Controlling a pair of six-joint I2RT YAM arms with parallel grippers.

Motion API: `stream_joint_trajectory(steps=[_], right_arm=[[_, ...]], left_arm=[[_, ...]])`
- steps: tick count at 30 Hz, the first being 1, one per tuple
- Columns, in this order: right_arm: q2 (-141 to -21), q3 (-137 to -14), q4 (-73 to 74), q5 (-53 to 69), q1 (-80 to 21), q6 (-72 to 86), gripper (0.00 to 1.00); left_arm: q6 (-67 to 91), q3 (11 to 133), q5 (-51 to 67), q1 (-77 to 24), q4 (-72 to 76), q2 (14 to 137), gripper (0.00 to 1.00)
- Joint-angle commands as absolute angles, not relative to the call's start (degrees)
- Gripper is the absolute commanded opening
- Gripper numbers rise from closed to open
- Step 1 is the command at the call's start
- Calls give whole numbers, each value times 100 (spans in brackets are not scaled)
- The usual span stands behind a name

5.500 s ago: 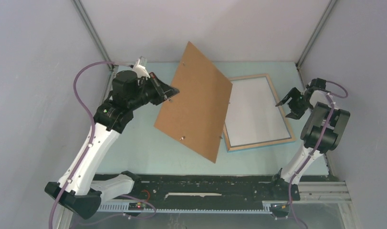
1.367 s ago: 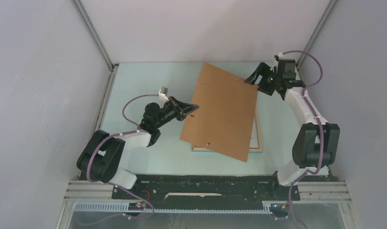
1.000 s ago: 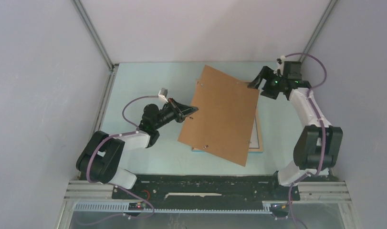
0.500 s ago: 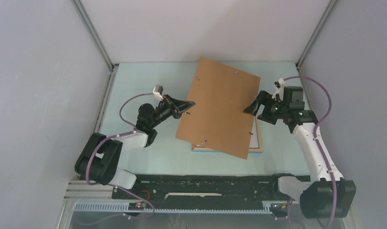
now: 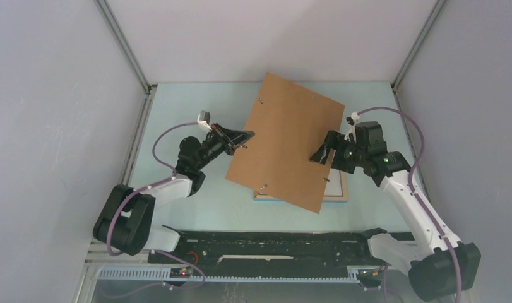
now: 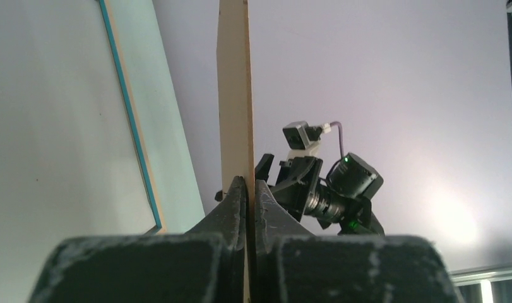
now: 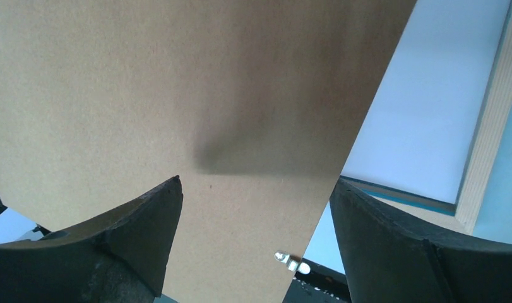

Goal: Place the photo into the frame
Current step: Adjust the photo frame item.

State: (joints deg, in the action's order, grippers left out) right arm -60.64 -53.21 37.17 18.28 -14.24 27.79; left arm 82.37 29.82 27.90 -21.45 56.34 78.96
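A plain brown backing board [image 5: 285, 142] hangs tilted over the table, and my left gripper [image 5: 247, 134] is shut on its left edge. In the left wrist view the board [image 6: 234, 95] stands edge-on between the closed fingers [image 6: 237, 202]. The frame [image 5: 343, 191] lies flat beneath it, only its near corners showing, light wood with a blue edge. My right gripper [image 5: 317, 156] is open and hovers just above the board's right part. From the right wrist, the board [image 7: 177, 95] fills the space beyond the spread fingers [image 7: 146, 221]. The photo is hidden.
Grey walls close in the pale blue table [image 5: 177, 107] on three sides. A small metal clip [image 7: 291, 262] sticks out of the board's edge. Beside the board, the frame's wooden rim [image 7: 487, 145] and white inside [image 7: 417, 145] show.
My right arm swung from the far right corner towards the near side, bringing its open gripper over the board's right part. The left gripper shifted the board slightly left, still shut on it.
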Motion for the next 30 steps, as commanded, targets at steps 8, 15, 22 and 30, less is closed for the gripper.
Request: stream_joint_trajectory(steps=[8, 15, 22, 30], right_arm=[[-5290, -4571, 2952, 2310, -1444, 3903, 93], [-5705, -4201, 1607, 4430, -88, 3798, 96], [-6508, -3964, -44, 5319, 393, 4394, 95], [-6507, -3450, -1779, 5807, 539, 5766, 85]], left_arm=[[7901, 3199, 1971, -2145, 5462, 7222, 0], [8186, 3049, 2208, -2147, 5773, 7144, 0], [8774, 2808, 2224, -2146, 6643, 7229, 0], [8958, 2730, 2105, -2145, 6911, 7191, 0]])
